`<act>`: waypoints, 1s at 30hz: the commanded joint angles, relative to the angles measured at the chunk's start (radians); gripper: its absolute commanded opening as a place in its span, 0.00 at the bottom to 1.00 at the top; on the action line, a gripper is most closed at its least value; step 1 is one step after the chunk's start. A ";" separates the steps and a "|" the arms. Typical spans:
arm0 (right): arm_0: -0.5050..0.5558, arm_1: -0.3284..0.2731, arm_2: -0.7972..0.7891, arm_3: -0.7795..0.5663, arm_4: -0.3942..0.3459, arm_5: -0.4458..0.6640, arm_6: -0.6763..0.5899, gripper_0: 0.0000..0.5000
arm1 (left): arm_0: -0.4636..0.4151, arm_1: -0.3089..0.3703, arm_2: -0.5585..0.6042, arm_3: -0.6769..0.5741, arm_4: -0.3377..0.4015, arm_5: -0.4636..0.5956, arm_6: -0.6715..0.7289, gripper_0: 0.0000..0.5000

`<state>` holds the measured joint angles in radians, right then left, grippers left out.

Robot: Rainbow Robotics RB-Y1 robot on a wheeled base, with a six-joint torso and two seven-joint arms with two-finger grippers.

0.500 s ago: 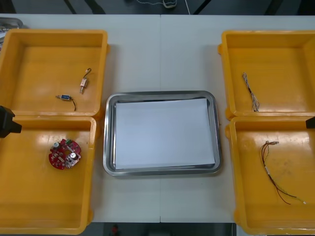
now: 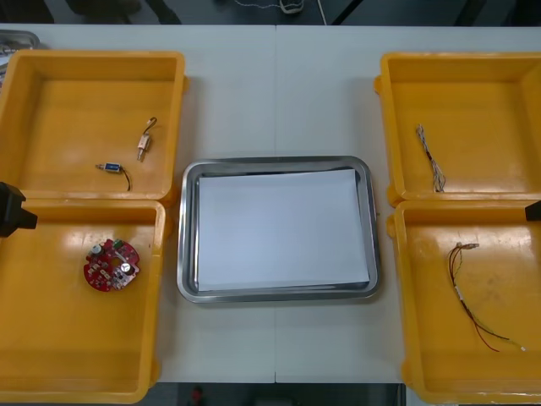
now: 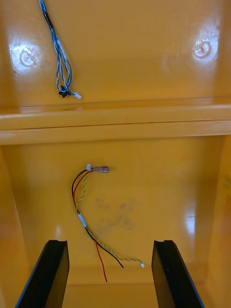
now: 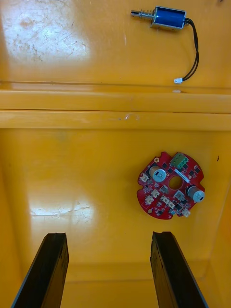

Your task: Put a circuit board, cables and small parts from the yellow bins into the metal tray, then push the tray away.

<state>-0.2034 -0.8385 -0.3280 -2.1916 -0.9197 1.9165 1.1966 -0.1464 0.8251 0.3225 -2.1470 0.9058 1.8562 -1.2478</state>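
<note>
A round red circuit board [image 2: 112,265] lies in the near left yellow bin [image 2: 51,372]. My left gripper [image 4: 109,236] hangs open above that bin, and the circuit board [image 4: 171,185] sits a little beyond its fingers, nearer one of them. My right gripper [image 3: 109,243] is open over the near right bin [image 2: 507,372]. A red and yellow cable [image 3: 89,211] lies on the bin floor, well below its fingers. The metal tray [image 2: 188,254], white inside, sits in the middle of the table. In the front view the left gripper [image 2: 13,210] and right gripper [image 2: 533,211] show at the side edges.
The far left bin [image 2: 51,76] holds a blue small metal part [image 2: 110,168] with a black lead and another small metal part [image 2: 145,144]. A twisted blue and white cable [image 2: 429,159] lies in the far right bin [image 2: 490,76].
</note>
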 commanded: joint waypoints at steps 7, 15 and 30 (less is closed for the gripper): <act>-0.018 -0.040 0.011 -0.028 0.001 0.003 0.029 1.00 | 0.019 -0.009 -0.003 -0.004 0.008 0.009 0.074 1.00; -0.018 -0.040 0.011 -0.028 0.001 0.003 0.029 1.00 | 0.019 -0.009 -0.003 -0.004 0.008 0.009 0.074 1.00; -0.018 -0.040 0.011 -0.028 0.001 0.003 0.029 1.00 | 0.019 -0.009 -0.003 -0.004 0.008 0.009 0.074 1.00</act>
<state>-0.2034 -0.8385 -0.3280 -2.1916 -0.9197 1.9165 1.1966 -0.1464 0.8251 0.3225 -2.1470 0.9058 1.8562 -1.2478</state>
